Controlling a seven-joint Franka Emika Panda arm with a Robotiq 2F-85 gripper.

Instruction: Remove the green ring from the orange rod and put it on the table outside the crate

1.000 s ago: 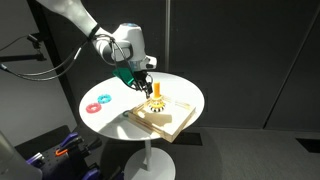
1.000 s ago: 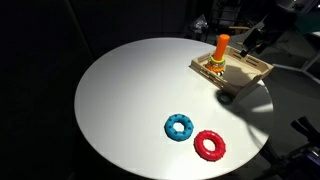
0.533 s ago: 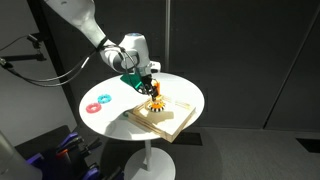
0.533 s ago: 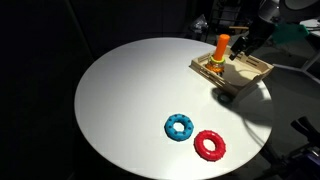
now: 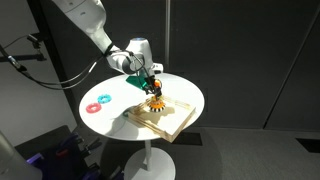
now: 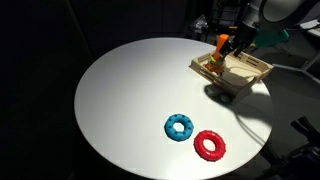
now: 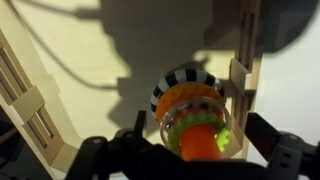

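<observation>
Green shows in the wrist view: the green ring [image 7: 224, 134] circles the orange rod [image 7: 198, 142] above its striped base, inside the crate [image 6: 245, 70]. Since the rod stands upright, the ring probably has to be drawn straight up off it before it can go onto the table [image 6: 120, 90]. The gripper [image 5: 150, 87] hangs over the rod, its jaws apart on either side and gripping nothing. Whether they touch the ring I cannot tell.
</observation>
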